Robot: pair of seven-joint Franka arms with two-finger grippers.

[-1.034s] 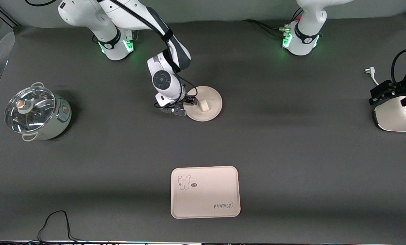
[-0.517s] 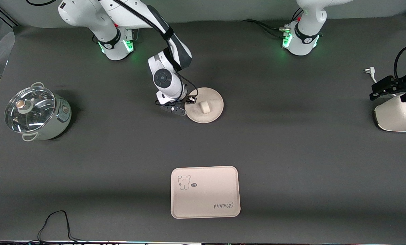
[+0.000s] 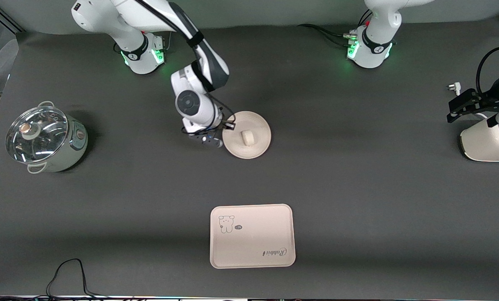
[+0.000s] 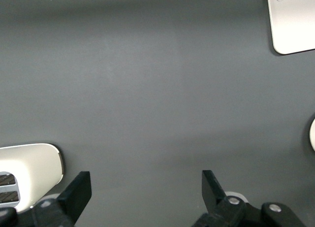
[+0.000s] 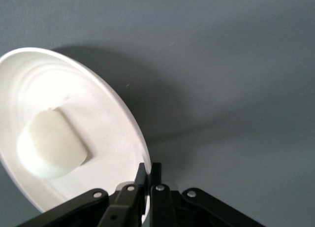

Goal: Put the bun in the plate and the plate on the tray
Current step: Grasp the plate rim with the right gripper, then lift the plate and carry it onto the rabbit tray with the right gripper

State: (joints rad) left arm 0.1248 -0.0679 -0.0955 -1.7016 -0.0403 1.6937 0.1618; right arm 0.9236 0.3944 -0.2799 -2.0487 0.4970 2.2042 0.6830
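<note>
Dark matting covers the table; in the front view the right gripper pinches the plate rim at upper centre, bun inside, tray straight below at lower centre. Left wrist view: left gripper spread, waiting over an appliance. Right wrist view: fingers clamp the rim.

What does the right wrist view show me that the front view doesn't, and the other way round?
Only the right wrist view shows the right hand pinching the plate by its rim, fingers shut on the edge. Only the front view shows the tray nearer the camera than the plate, a lidded pot, and the left hand waiting over a white appliance. Both show the bun lying in the plate.
</note>
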